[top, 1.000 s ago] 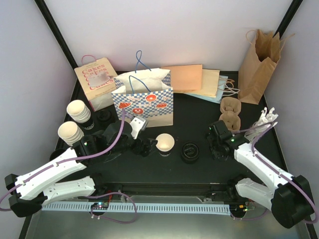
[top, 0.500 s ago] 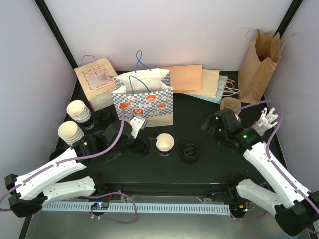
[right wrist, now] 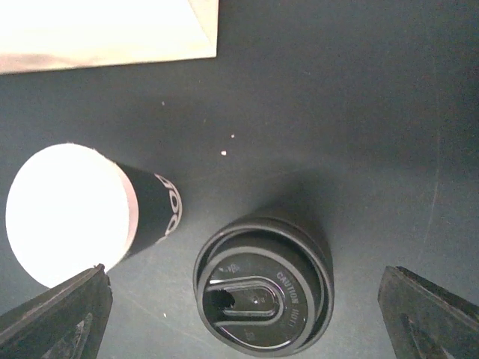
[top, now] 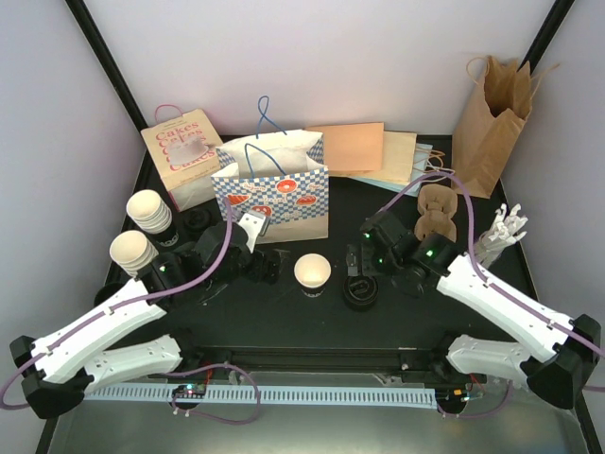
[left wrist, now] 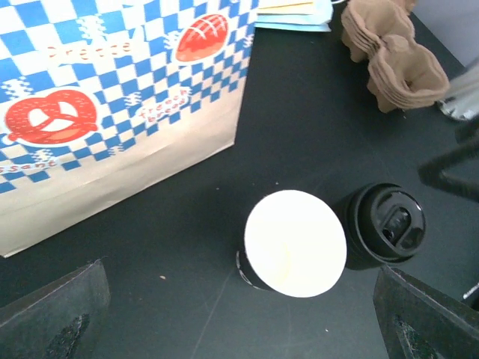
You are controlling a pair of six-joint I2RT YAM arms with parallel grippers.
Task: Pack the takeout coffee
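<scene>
An open paper cup, white inside with a black printed side, stands upright at the table's middle. Just right of it sits a round black lid, topmost of a short black stack. My left gripper is open, left of the cup. In the left wrist view its gripper stands short of the cup and the lid, holding nothing. My right gripper hovers open over the lid. The right wrist view has the lid between that gripper's fingers and the cup at the left.
A blue-checked paper bag stands open behind the cup. Two cup stacks and spare lids are at the left, with a "Cakes" bag. Flat bags, brown cup carriers, white cutlery and a brown bag are at the right.
My right arm has swung left from the carriers to above the lid. The left gripper has drawn back slightly from the cup. Cup and lid have not moved.
</scene>
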